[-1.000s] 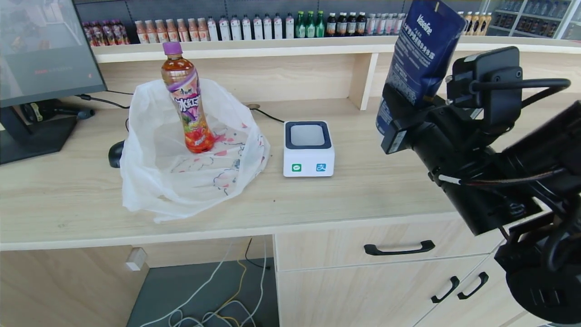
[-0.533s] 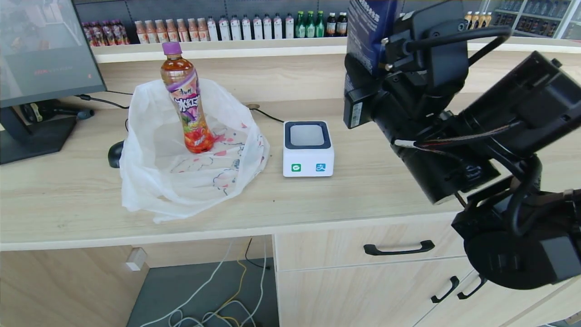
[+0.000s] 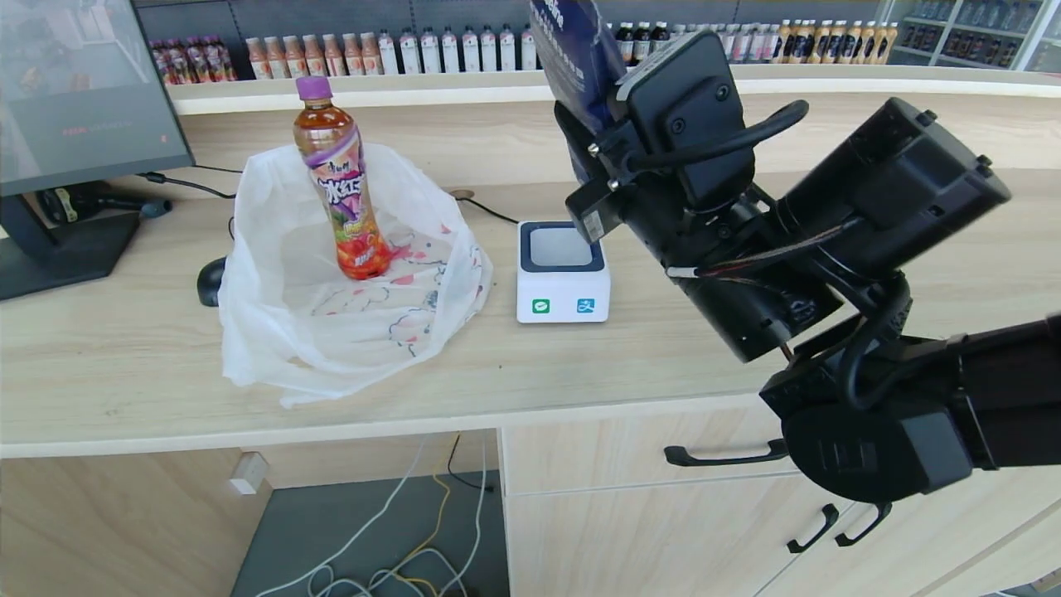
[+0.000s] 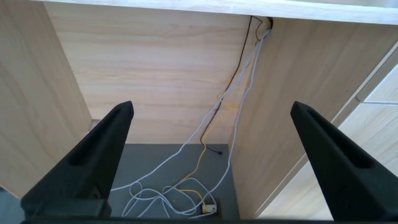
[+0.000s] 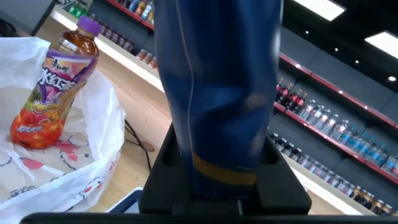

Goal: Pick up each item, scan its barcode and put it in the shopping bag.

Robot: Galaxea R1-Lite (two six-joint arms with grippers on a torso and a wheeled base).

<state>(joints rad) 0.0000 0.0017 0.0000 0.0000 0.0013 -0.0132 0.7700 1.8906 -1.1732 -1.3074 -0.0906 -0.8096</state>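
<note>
Spanning the scene, the bench (image 3: 663, 348) carries the white shopping bag (image 3: 290, 332) on the robot's left. The right gripper (image 3: 584, 170) is clamped on the lower end of a dark blue pouch (image 3: 576, 58), whose long axis stands nearly upright, and it hangs above the barcode scanner (image 3: 563, 269), just beside the bag; as I judge it, the scan turns on lowering and tilting the pouch toward the window below. The left gripper (image 4: 211, 112), fingers spread wide, sits in front of the bench, facing the open space under it, so the right arm is far nearer.
</note>
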